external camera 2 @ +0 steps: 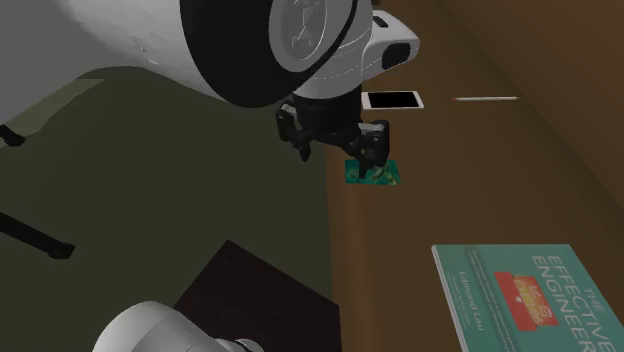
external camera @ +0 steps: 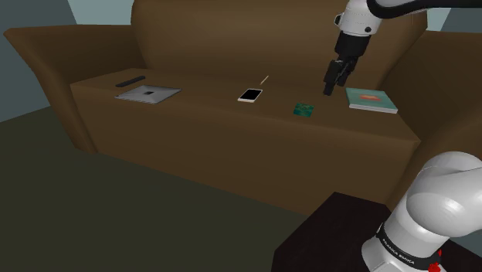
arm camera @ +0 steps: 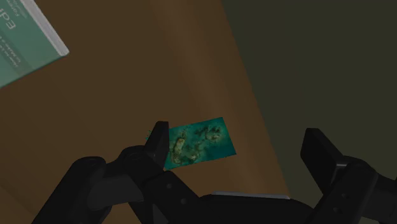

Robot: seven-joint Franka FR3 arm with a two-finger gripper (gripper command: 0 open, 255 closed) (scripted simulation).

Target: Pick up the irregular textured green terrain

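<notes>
The green terrain [external camera: 303,110] is a small flat tile with a mottled green and brown surface, lying on the brown sofa seat [external camera: 208,108] near its front edge. My black gripper [external camera: 332,81] hangs in the air above the seat, up and to the right of the tile in the shoulder view, between it and a book. In the wrist view the gripper [arm camera: 236,141] is open, its fingers wide apart and holding nothing; the terrain [arm camera: 200,142] lies below them, partly behind one fingertip [arm camera: 159,137]. From the second exterior view the gripper [external camera 2: 335,140] hovers just above the terrain [external camera 2: 378,175].
A teal book [external camera: 371,100] lies on the seat beyond the gripper. A white-edged phone [external camera: 249,95] and a thin stick [external camera: 265,79] lie at the tile's other side. Further along are a grey flat device [external camera: 147,94] and a black remote [external camera: 129,81]. The dark stand [external camera: 340,232] sits in front.
</notes>
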